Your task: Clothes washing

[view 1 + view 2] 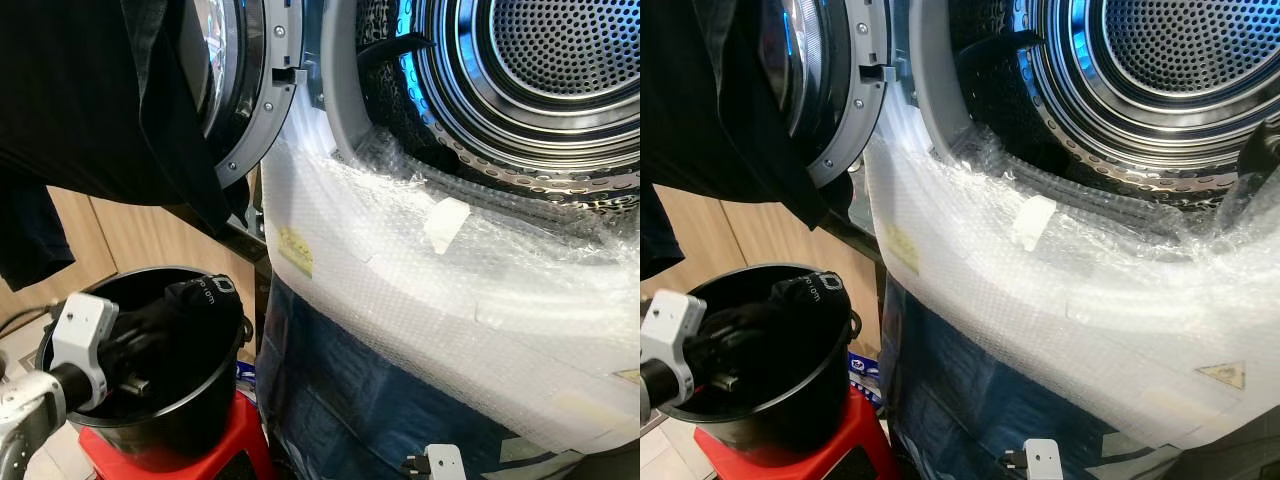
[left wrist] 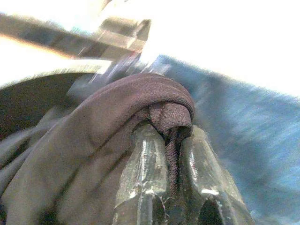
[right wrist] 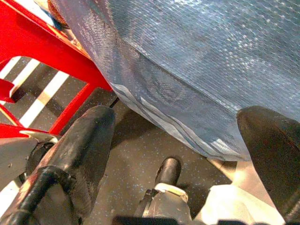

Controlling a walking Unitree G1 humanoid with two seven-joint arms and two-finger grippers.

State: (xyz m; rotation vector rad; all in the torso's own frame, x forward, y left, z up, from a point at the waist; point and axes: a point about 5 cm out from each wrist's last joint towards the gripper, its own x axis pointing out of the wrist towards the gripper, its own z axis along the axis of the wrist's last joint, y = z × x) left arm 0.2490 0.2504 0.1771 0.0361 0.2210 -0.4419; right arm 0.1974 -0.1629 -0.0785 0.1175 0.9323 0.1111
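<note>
A black bucket (image 1: 205,415) stands on a red stool (image 1: 235,455) at the lower left, beside the washing machine. My left gripper (image 1: 165,325) reaches into the bucket and is shut on a dark garment (image 2: 93,140); the cloth is pinched between the fingers (image 2: 145,164) in the left wrist view. Another dark garment (image 1: 100,110) hangs over the open washer door (image 1: 250,90). The steel drum (image 1: 560,70) stands open at the upper right, with a black drum paddle at its left side. My right gripper (image 3: 183,136) hangs open low beside the machine, above the floor.
Bubble wrap (image 1: 420,280) covers the washer's front below the drum opening, with blue film (image 1: 350,390) beneath it. A wooden cabinet (image 1: 130,240) stands behind the bucket. The right wrist view holds a speckled dark floor (image 3: 140,164) and the stool's red legs (image 3: 70,61).
</note>
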